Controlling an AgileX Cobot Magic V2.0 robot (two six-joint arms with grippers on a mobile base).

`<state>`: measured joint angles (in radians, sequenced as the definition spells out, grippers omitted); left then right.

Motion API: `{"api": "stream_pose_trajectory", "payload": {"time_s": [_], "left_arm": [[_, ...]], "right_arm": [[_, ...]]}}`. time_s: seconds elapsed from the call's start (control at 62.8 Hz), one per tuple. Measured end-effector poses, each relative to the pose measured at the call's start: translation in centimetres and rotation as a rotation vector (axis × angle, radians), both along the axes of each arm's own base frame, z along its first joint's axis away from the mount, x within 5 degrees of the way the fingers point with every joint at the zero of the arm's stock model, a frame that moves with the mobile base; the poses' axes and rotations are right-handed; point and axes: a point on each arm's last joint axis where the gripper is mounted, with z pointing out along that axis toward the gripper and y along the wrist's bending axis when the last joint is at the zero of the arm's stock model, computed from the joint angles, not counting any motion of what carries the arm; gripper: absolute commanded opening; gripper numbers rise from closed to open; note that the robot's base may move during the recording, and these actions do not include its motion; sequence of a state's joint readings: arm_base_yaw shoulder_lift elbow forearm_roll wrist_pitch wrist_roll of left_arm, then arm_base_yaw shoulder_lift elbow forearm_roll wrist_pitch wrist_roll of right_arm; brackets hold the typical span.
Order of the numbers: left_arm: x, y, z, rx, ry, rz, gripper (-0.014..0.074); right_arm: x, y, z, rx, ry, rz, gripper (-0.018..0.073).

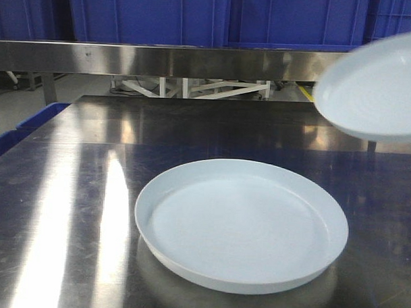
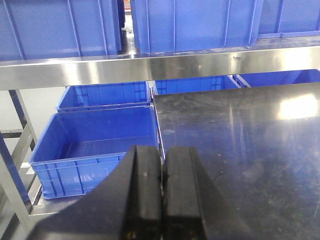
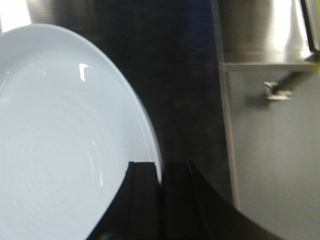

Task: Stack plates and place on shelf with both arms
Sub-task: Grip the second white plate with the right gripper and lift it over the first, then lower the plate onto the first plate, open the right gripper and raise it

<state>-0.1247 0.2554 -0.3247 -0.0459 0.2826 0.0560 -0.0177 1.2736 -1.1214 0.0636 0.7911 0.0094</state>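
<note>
Materials and surface finishes, as seen
Plate and raised plate: glossy, smooth white. Shelf: brushed steel, satin. Tabletop: dark steel, reflective, finely scratched. Crates: blue plastic, ribbed, dull sheen.

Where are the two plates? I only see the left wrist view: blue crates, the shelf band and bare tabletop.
Observer: The front view shows one plate lying flat on the tabletop.
Operator: And the other?
Observer: In the right wrist view, the right pincer is shut on the rim of the second plate.
Operator: Is it over the flat one?
Observer: Not centred over it. The front view shows it in the air, tilted, at the upper right, overlapping the shelf in the picture.
</note>
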Motion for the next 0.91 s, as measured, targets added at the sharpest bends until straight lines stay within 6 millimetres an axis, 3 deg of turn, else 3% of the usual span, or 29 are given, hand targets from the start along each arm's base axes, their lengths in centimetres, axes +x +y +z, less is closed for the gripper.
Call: {"api": "stream_pose_trajectory", "payload": {"time_s": [0.191,0.366,0.605,0.907], "left_arm": [[0.0,0.0,0.0,0.000,0.000,0.000,0.0084],[0.0,0.0,0.0,0.000,0.000,0.000,0.0084],[0.0,0.0,0.0,0.000,0.000,0.000,0.0084],[0.0,0.0,0.0,0.000,0.000,0.000,0.0084]], "right_arm": [[-2.9,4.8,1.7,0.105,0.005,0.196,0.0057],[-3.7,8.3,0.2,0.161,0.090,0.345,0.0057],[-1.9,11.5,-4.4,0.160,0.231,0.412,0.0057],[1.0,12.6,-9.2,0.157,0.349,0.378,0.0057]]}}
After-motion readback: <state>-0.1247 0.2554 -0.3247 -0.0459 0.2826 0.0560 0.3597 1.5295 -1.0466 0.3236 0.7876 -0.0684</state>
